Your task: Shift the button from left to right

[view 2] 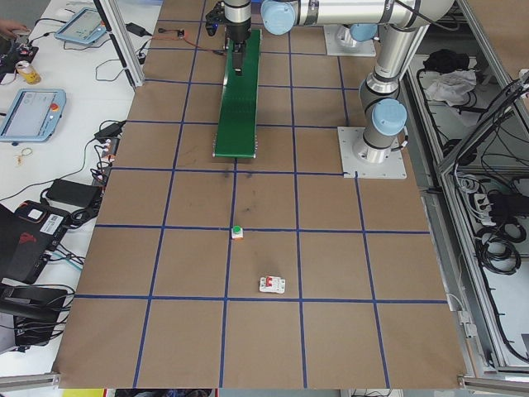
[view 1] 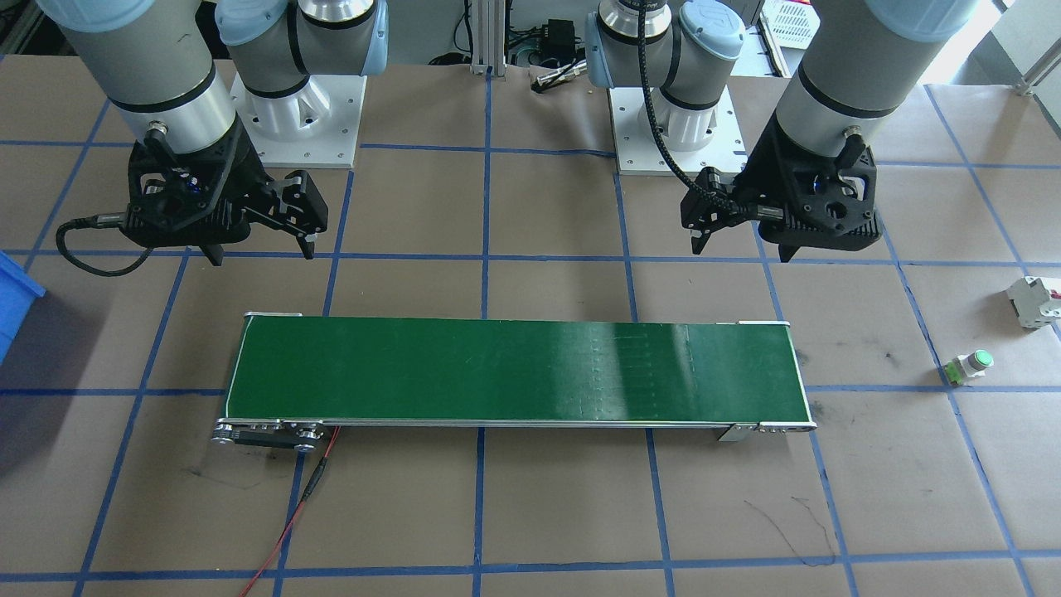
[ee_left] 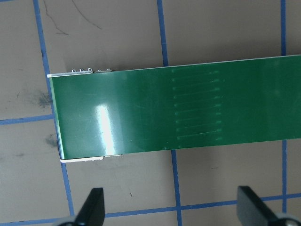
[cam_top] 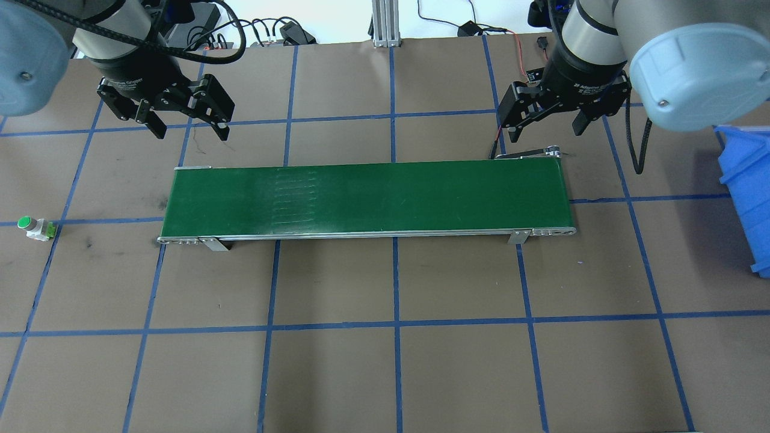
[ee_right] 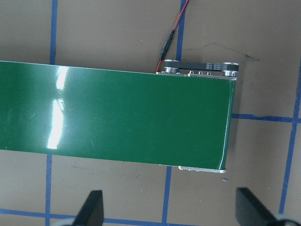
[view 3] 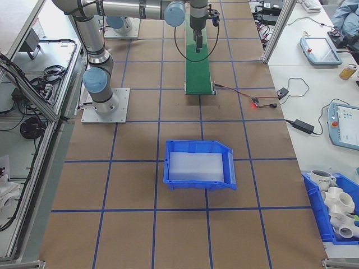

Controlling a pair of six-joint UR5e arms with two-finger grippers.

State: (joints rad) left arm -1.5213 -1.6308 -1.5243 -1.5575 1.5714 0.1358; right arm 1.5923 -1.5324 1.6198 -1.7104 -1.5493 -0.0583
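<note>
Clearly the one button (cam_top: 35, 228) has a round glossy green cap on a short white body and stands upright on the brown table (cam_top: 385, 373), at about nine o'clock from the single green conveyor belt (cam_top: 367, 198) in the overhead view, well apart from it. One white breaker block (view 1: 1036, 301) sits near it. Two grippers hang behind the belt's ends: left gripper (cam_top: 189, 129) and right gripper (cam_top: 547, 129), both spread wide, holding nothing. One blue bin (view 3: 199, 165) lies past the belt's right end.
</note>
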